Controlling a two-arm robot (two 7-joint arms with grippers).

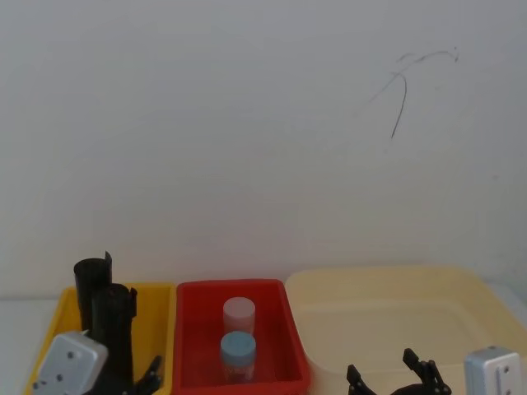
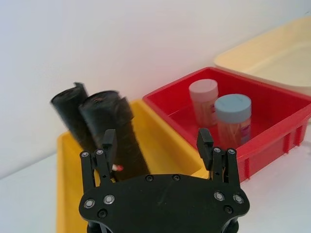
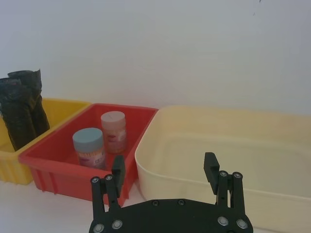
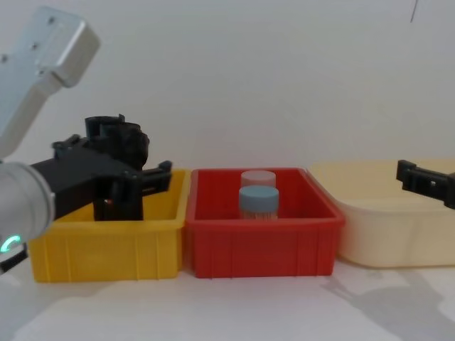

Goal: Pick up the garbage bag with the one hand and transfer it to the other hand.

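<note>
The garbage bags, two tall black rolls (image 2: 108, 121), stand upright at the back of a yellow bin (image 2: 65, 160). My left gripper (image 2: 156, 141) is open over the front of that bin, and the nearer roll stands just beyond one of its fingers (image 2: 109, 141). From the chest it comes in from the left (image 4: 117, 162), level with the rolls (image 4: 114, 131). My right gripper (image 3: 164, 166) is open with nothing between its fingers, low in front of the cream tub (image 3: 223, 141), and it also shows at the bottom of the head view (image 1: 384, 370).
A red bin (image 4: 256, 249) sits between the yellow bin (image 4: 106, 249) and the cream tub (image 4: 384, 234). In it stand a pink-lidded jar (image 1: 239, 311) and a blue-lidded jar (image 1: 238, 347). A white wall rises right behind the three containers.
</note>
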